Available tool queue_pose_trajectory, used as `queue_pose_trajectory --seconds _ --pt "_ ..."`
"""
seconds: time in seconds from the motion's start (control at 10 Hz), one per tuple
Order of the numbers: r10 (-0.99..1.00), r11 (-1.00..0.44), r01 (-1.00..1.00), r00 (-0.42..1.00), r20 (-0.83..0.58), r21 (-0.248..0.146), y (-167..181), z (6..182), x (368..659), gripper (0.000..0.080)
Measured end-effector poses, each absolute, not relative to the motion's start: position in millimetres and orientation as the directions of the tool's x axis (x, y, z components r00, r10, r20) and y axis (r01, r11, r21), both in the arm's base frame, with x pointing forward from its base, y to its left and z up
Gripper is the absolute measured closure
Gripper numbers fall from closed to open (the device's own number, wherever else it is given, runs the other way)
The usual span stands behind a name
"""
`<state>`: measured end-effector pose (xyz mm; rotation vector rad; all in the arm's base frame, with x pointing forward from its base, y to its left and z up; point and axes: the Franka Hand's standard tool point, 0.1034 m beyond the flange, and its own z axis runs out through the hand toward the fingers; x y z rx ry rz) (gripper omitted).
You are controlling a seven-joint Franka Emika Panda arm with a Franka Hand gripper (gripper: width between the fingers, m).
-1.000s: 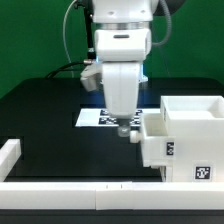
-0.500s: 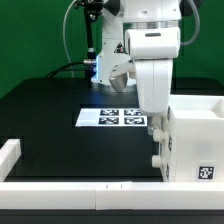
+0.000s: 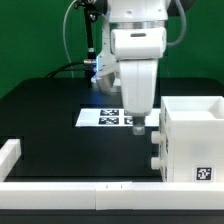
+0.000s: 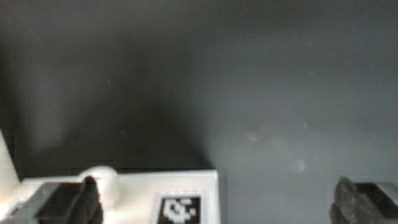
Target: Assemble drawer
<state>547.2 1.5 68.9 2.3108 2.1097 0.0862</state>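
both views show drawer (image 4: 125,200) knob (image 4: 102,176).

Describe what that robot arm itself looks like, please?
The arm is chunky, with smooth white rounded casings and dark bands at the joints. Black cables run behind it. Its tool ends in two small dark fingers, blocky in the wrist view.

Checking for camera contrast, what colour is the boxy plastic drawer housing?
White boxy plastic drawer housing, with black-and-white square tags; clearest in the exterior view.

Arm (image 3: 135,55): glossy white boxy casing, rounded edges. Black cables behind upper section. Claw (image 4: 214,205): dark fingers (image 4: 66,205), blurred in wrist view.
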Motion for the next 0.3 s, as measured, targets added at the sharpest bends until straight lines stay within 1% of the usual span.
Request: queue_pose_trajectory --seconds 0.3 --pt "0.995 -0.092 0.995 0.090 0.032 0.042 -23.8 64.8 543.5 0.0151"
